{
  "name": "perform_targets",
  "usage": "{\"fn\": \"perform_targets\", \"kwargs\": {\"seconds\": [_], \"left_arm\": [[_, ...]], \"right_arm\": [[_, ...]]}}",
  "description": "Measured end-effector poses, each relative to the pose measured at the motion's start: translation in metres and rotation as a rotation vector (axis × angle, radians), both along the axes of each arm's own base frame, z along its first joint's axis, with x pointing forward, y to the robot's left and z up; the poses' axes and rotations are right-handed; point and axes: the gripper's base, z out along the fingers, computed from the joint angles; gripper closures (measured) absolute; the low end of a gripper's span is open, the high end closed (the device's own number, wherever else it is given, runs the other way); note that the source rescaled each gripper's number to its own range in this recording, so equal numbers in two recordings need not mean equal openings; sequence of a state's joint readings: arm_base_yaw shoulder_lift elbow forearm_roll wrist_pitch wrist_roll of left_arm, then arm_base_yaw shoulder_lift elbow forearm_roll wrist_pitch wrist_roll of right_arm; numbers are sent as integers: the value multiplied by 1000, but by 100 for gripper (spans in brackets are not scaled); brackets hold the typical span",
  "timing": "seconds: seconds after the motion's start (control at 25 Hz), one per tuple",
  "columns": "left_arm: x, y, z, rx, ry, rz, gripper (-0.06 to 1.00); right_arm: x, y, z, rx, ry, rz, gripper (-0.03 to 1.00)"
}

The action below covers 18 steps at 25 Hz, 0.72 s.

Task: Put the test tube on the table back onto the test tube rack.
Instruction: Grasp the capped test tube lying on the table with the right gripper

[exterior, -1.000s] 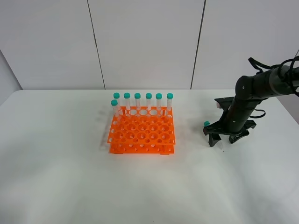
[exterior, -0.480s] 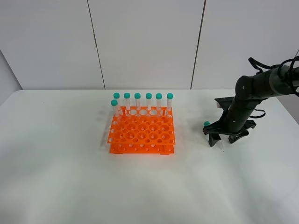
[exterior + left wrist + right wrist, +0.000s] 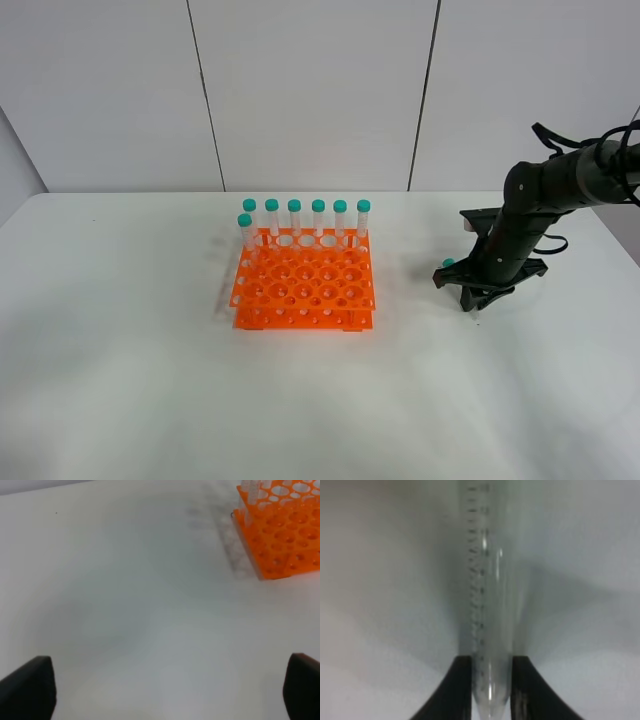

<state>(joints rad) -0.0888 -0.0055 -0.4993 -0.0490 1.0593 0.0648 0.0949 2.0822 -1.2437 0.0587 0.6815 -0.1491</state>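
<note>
Clamping the test tube [image 3: 487, 580] between its two black fingers [image 3: 452, 690], the right gripper [image 3: 470, 296] is gripping it near the pointed end, low over the table [image 3: 150, 380]; whether the tube is touching the surface is unclear. Its teal cap [image 3: 448, 263] is sticking out toward the test tube rack [image 3: 305, 285], which is standing well apart and carrying seven capped tubes [image 3: 318, 215] at its back. The left gripper [image 3: 170, 692] is hanging spread wide over bare table near the rack's corner.
</note>
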Motion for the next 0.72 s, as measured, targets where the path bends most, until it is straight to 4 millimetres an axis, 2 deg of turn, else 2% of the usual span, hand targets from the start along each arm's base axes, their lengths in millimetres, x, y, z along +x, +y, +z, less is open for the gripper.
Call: {"fn": "perform_targets", "kwargs": {"seconds": [0.48,0.72], "left_arm": [[0,0,0,0,0,0,-5],[0,0,0,0,0,0,-5]], "right_arm": [[1,0,1,-1,-1,3,96],[11,4,21,24,-6,27,96]]}}
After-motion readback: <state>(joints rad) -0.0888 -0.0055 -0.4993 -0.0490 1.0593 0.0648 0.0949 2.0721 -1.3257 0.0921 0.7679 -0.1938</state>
